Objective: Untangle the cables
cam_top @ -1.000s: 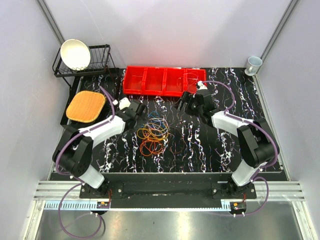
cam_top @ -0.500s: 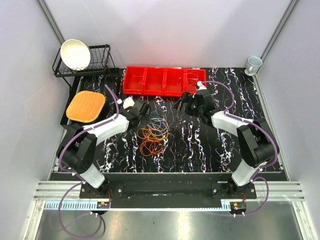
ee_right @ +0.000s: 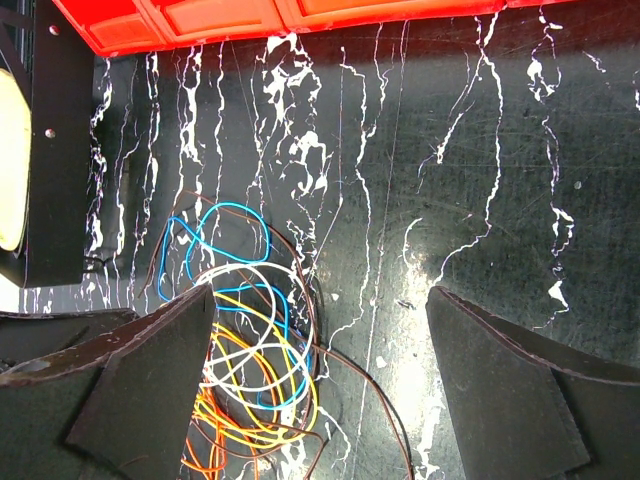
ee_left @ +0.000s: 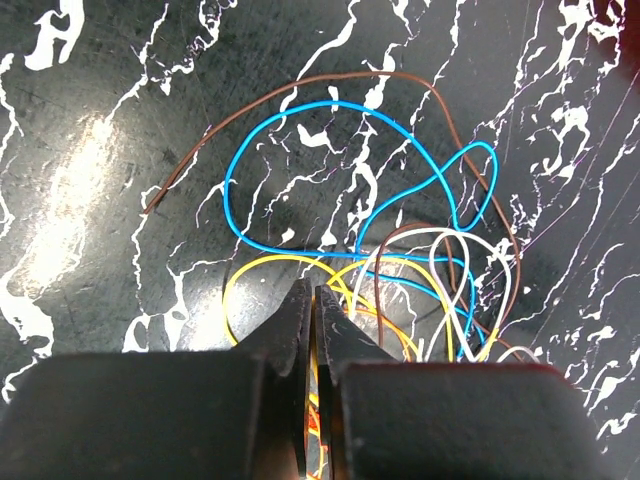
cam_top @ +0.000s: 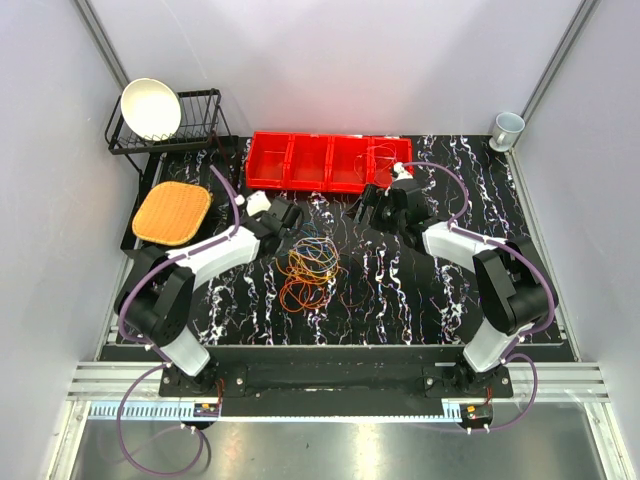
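Note:
The cables (cam_top: 308,265) lie as a tangle of orange, yellow, blue, white and brown loops on the black marbled table, between the two arms. My left gripper (cam_top: 290,222) sits at the tangle's upper left edge. In the left wrist view it (ee_left: 314,296) is shut, its tips pinched on a yellow cable (ee_left: 270,260), with a blue loop (ee_left: 330,103) and a brown cable (ee_left: 340,75) spread beyond. My right gripper (cam_top: 368,206) hovers to the upper right of the tangle, apart from it. It (ee_right: 320,300) stands wide open above bare table, the white loop (ee_right: 240,270) by its left finger.
A red bin (cam_top: 328,160) with several compartments stands at the back, thin wire in its rightmost one. A dish rack (cam_top: 195,130) with a white bowl (cam_top: 150,108) is back left, a woven orange mat (cam_top: 172,212) beside it. A cup (cam_top: 507,128) stands back right.
My left gripper moved right onto the tangle's edge and closed from open to shut on the yellow cable. The right arm has not moved.

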You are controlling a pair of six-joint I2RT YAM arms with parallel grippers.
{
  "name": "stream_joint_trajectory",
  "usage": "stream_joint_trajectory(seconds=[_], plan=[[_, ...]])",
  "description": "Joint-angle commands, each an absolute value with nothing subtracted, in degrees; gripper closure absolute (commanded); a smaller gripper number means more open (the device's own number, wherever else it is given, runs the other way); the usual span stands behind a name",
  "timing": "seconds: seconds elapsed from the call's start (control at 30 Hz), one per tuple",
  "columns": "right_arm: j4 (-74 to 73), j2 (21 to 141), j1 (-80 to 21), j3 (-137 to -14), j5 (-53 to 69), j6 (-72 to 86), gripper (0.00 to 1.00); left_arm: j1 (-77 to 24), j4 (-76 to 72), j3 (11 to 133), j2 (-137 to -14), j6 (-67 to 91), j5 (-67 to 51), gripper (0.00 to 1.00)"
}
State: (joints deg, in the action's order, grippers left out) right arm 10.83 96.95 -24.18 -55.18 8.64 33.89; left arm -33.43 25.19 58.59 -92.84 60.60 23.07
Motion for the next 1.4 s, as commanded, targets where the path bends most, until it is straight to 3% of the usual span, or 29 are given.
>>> stream_joint_trajectory(seconds=[0.0,0.33,0.77,1.0,1.17,1.37], plan=[[11.8,97.3,-24.7,-57.7,9.1,33.0,0.08,-34.1,25.4,61.1,-89.8,58.8,26.7,1.00],[12.0,97.2,-24.8,-57.7,9.0,33.0,0.07,-36.1,25.0,69.1,-80.6,46.2,25.8,1.00],[13.6,94.8,-24.7,-55.5,10.4,32.9,0.07,-43.1,31.6,95.3,-74.7,25.7,11.2,1.00],[14.6,94.1,-24.6,-54.6,12.0,32.3,0.07,-45.6,30.9,104.7,-70.4,23.6,1.6,1.00],[16.0,93.0,-24.7,-53.6,12.8,32.1,0.06,-45.7,27.8,102.8,-67.7,21.7,-1.5,1.00],[17.3,91.8,-24.6,-52.4,13.4,31.9,0.06,-45.6,26.5,91.5,-65.8,22.4,5.1,1.00]])
